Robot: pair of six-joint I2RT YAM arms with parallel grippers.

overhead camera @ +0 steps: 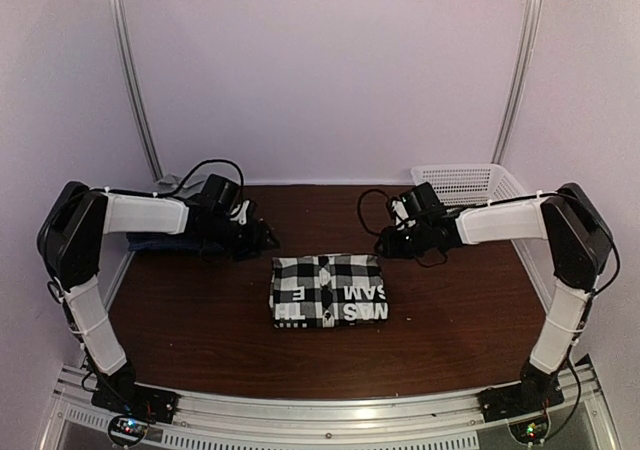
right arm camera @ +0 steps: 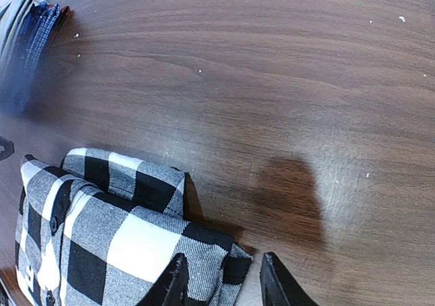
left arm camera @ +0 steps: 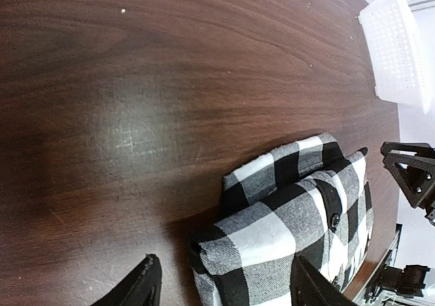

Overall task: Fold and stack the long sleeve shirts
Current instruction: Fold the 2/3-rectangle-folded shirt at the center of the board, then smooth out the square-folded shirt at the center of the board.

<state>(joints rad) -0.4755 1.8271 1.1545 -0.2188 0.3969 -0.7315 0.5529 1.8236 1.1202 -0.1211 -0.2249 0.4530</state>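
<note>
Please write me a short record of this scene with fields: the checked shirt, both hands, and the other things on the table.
plaid shirt: folded into a rectangle, flat in the middle of the table, printed letters along its near part
left hand: open, low at the shirt's far left corner, not gripping it
right hand: open, low at the shirt's far right corner, not gripping it
grey and blue cloth pile: at the far left edge, apart from the plaid shirt
basket: white mesh, far right corner

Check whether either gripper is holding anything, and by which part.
Nothing is held. Both the left gripper and right gripper stand open, each straddling a far corner of the folded plaid shirt.
</note>
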